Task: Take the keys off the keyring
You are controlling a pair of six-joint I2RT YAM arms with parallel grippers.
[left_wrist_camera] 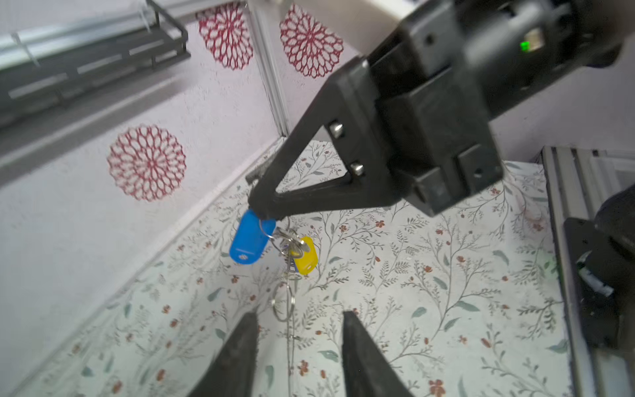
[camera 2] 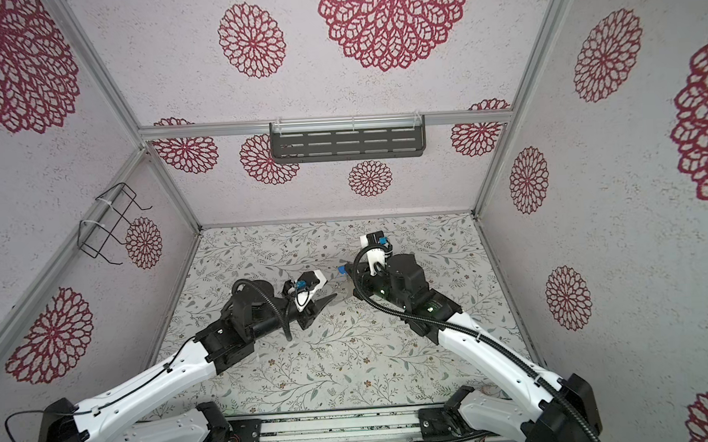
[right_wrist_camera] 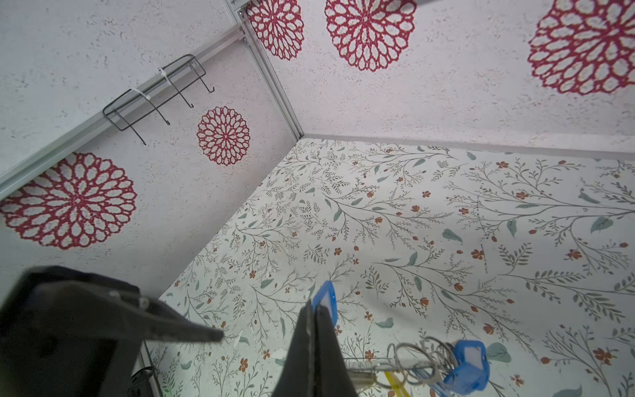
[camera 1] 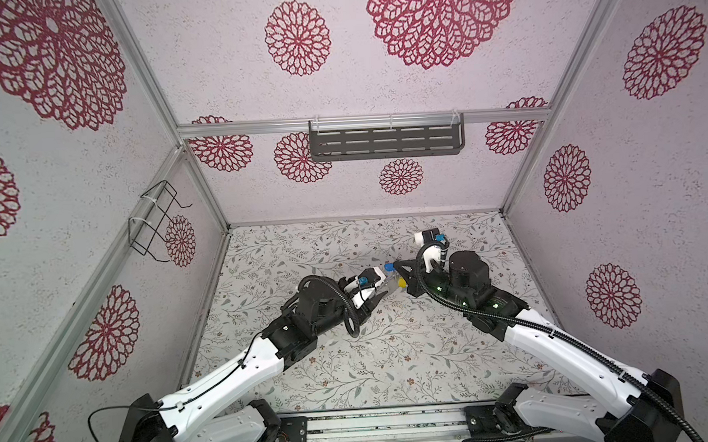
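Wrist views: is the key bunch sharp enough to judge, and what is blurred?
Left wrist view: the blue tag and yellow tag are fairly sharp, the silver ring slightly smeared, the left gripper's fingertips, close to the lens, soft. Right wrist view: the ring cluster and second blue tag are blurred; the floor print is crisp.

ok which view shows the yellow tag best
left wrist view: the yellow tag hangs close and nearly whole beside the blue tag in the right claw. right wrist view catches only a yellow sliver; a top view shows a speck.

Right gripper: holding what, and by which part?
The right gripper is shut on the blue key tag, pinched at its ring end; other keys dangle below.
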